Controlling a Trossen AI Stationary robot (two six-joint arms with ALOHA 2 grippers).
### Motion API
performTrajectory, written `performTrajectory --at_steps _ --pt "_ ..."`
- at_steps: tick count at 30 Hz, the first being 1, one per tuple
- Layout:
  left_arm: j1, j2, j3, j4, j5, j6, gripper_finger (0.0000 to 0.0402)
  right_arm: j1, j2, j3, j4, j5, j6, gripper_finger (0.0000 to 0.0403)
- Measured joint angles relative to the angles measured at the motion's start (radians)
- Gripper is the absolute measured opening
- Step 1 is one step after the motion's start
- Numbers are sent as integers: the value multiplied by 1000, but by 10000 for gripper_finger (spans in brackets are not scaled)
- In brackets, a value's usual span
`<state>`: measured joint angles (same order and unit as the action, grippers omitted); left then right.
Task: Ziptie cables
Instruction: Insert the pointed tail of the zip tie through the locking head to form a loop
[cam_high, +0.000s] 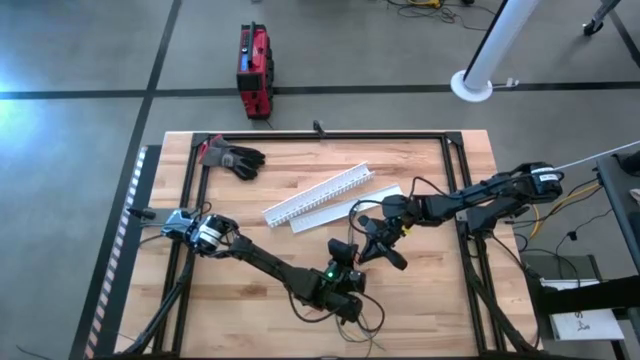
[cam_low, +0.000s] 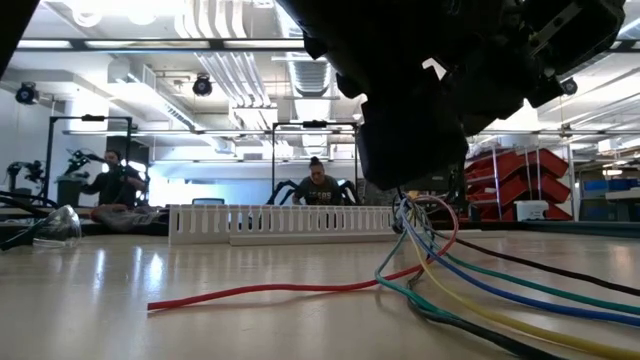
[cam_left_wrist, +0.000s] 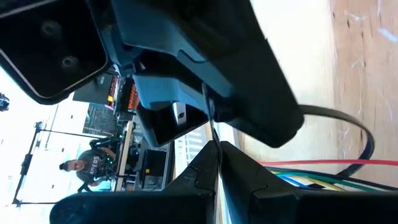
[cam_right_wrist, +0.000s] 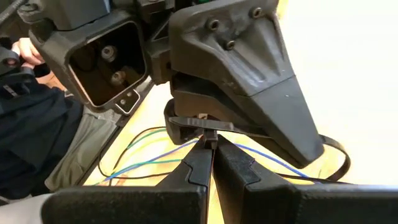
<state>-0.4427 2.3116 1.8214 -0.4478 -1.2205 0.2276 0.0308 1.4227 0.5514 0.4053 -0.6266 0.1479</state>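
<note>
Wooden surface (cam_high: 250, 220) carries the cables (cam_low: 470, 280), fanned out near its front middle beneath both arms. Right end effector (cam_right_wrist: 208, 149), fingers pressed together, pinches a black ziptie (cam_right_wrist: 199, 123) just above them. Left end effector (cam_left_wrist: 217, 155) meets it there, pinching the ziptie's thin tail. White channel (cam_high: 318, 193) lies behind.

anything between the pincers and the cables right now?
Only the zip tie. Both pincers meet over the cables near the table's front middle: the right pincer is shut on a thin dark zip tie, tip to tip with the left pincer, also shut on a thin strand.
</note>
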Motion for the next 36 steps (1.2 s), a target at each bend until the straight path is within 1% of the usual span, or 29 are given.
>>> performTrajectory --at_steps 4,8,15,19,36 --pt "0 0 0 -7 0 0 0 -1 0 0 0 -12 -2 0" --pt "5 0 0 -32 0 0 0 0 0 0 4 -55 11 0" --pt "11 0 0 -43 0 0 0 0 0 0 6 -57 12 0" --pt "14 0 0 -43 0 0 0 1 -1 0 26 -83 16 0" --pt "15 0 0 -12 0 0 0 -1 -1 0 19 -40 15 0"
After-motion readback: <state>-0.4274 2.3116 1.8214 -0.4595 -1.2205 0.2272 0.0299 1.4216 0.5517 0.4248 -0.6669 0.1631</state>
